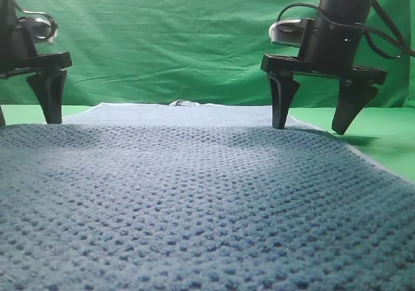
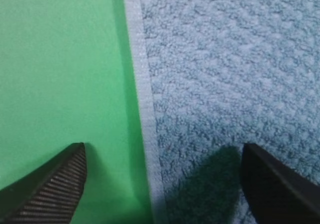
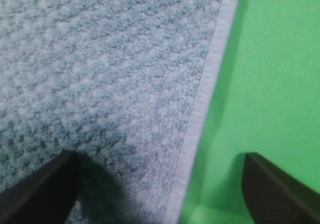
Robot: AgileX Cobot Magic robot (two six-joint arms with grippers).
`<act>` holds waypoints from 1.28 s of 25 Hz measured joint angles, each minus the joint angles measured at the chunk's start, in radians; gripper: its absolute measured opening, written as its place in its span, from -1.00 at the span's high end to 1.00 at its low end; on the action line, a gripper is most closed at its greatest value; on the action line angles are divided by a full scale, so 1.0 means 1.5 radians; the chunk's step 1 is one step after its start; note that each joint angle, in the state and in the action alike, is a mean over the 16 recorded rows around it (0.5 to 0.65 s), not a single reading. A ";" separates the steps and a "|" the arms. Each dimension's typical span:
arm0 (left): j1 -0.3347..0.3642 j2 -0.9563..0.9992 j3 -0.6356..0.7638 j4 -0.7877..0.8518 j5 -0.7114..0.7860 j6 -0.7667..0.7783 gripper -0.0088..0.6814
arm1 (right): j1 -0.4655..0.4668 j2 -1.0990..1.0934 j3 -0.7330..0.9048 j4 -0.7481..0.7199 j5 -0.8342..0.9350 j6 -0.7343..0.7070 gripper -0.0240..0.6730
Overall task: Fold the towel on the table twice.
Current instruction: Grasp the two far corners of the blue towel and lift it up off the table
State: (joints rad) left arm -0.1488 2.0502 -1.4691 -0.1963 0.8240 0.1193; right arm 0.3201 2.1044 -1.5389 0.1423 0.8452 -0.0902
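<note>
1. Exterior high view: the blue-grey waffle-textured terry towel [image 1: 194, 200] lies flat on the smooth green table [image 1: 389, 142]. The black right gripper [image 1: 314, 124] hangs over the towel's far right corner, fingers spread wide, holding nothing. Of the left gripper, only one finger and the tip of the other show.
2. Left wrist view: the left gripper [image 2: 162, 184] straddles the towel's pale hem [image 2: 142, 109], jaws wide.
3. Right wrist view: the right gripper straddles the opposite hem, jaws wide.

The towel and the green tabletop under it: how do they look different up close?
The towel is blue-grey and bumpy with a waffle texture; the table is plain green and smooth. The towel ends in a paler hemmed strip, while the table shows no edge in the wrist views. Both lie flat, and each open claw, left claw and right claw, straddles the line where they meet.
</note>
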 joint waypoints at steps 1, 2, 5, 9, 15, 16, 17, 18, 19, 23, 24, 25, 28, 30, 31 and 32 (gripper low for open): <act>0.000 0.002 -0.001 -0.004 0.003 0.000 -0.63 | 0.000 0.001 0.000 0.000 -0.001 0.000 -0.62; 0.000 0.003 -0.001 -0.008 0.006 0.000 -0.55 | 0.000 0.001 -0.001 -0.001 -0.001 0.000 -0.54; 0.000 0.006 -0.003 -0.024 0.018 0.003 -0.24 | 0.000 0.003 -0.002 0.000 0.000 0.000 -0.24; 0.000 0.009 -0.006 -0.045 0.035 0.007 0.22 | -0.001 0.005 -0.003 0.002 0.001 -0.001 0.22; 0.000 0.014 -0.030 -0.062 0.078 0.011 0.79 | -0.001 -0.003 -0.011 0.002 0.009 0.000 0.74; 0.000 0.014 -0.036 -0.061 0.086 0.011 0.85 | -0.001 -0.007 -0.014 0.002 0.011 0.001 0.80; 0.000 0.013 -0.044 -0.060 0.095 0.011 0.90 | -0.001 -0.012 -0.017 0.001 0.013 0.001 0.85; 0.000 0.012 -0.054 -0.058 0.103 0.010 0.92 | -0.001 -0.018 -0.022 0.001 0.016 0.001 0.89; 0.000 0.010 -0.064 -0.055 0.111 0.009 0.94 | -0.001 -0.024 -0.026 0.000 0.018 0.002 0.91; 0.000 0.000 -0.115 -0.043 0.149 0.003 0.97 | -0.002 -0.054 -0.051 -0.005 0.029 0.003 0.93; 0.000 -0.004 -0.130 -0.040 0.158 0.001 0.97 | -0.002 -0.063 -0.059 -0.007 0.032 0.003 0.93; 0.000 -0.008 -0.145 -0.038 0.167 -0.001 0.97 | -0.002 -0.072 -0.068 -0.008 0.035 0.003 0.93; 0.000 -0.022 -0.195 -0.032 0.190 -0.007 0.97 | -0.002 -0.099 -0.099 -0.012 0.043 0.003 0.93; 0.000 -0.033 -0.229 -0.031 0.201 -0.010 0.97 | -0.003 -0.116 -0.122 -0.015 0.046 0.004 0.93; 0.000 -0.038 -0.247 -0.031 0.206 -0.011 0.97 | -0.003 -0.123 -0.135 -0.016 0.046 0.004 0.93; 0.000 -0.043 -0.264 -0.031 0.209 -0.012 0.97 | -0.003 -0.130 -0.148 -0.017 0.046 0.004 0.93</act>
State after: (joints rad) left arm -0.1488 1.9858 -1.8656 -0.2426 1.1368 0.1017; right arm 0.3156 1.9100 -1.7607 0.1175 0.9138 -0.0850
